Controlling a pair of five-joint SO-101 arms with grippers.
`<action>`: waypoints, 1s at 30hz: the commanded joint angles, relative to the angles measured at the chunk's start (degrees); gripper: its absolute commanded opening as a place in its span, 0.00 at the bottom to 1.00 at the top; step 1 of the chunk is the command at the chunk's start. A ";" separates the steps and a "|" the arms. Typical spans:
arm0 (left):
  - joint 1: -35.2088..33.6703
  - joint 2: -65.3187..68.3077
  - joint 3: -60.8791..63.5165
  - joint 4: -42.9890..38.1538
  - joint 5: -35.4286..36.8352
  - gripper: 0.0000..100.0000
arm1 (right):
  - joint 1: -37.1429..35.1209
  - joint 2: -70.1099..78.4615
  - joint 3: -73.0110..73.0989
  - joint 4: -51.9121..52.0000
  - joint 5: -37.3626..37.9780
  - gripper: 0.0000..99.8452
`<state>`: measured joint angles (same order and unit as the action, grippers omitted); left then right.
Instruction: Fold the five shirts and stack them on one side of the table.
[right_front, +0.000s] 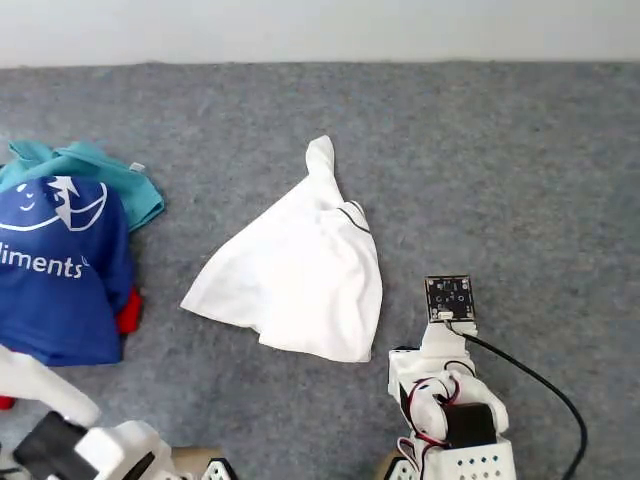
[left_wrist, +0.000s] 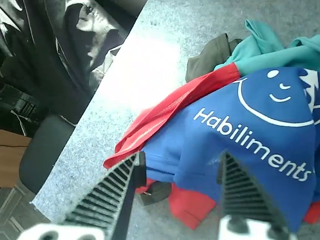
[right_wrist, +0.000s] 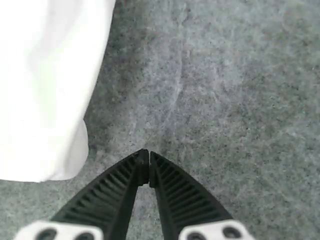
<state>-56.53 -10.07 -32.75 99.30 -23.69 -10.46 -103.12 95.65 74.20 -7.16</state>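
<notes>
Now: pile (right_front: 70, 260) of shirts at left, white shirt (right_front: 295, 270) mid-table.
At the far left of the grey table (right_front: 500, 150), blue shirt (right_front: 55, 270) on top, teal shirt (right_front: 100, 175) behind, red shirt (right_front: 128, 312) peeking out beneath. Close by that pile, left gripper (left_wrist: 182, 160) spread wide, nothing held. Loosely bunched at centre, the white shirt. Just right of its near corner, right gripper (right_wrist: 149, 152) pressed together, empty, over bare table.

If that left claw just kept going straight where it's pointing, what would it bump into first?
Most likely the blue shirt: the open left gripper frames its near edge, which lies over the red shirt. How far off it is, I cannot tell.
</notes>
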 joint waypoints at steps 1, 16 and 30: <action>2.37 -5.27 3.30 1.23 1.85 0.23 | -0.04 -0.04 0.79 0.22 0.44 0.01; 18.99 -30.68 35.65 1.05 1.85 0.23 | -2.51 -0.04 0.79 0.04 0.53 0.01; 18.81 -31.03 44.00 1.05 2.20 0.14 | -11.12 -0.13 -6.15 -6.90 0.53 0.01</action>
<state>-37.98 -39.96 10.68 99.38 -21.93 -22.86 -103.12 94.68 72.18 -7.08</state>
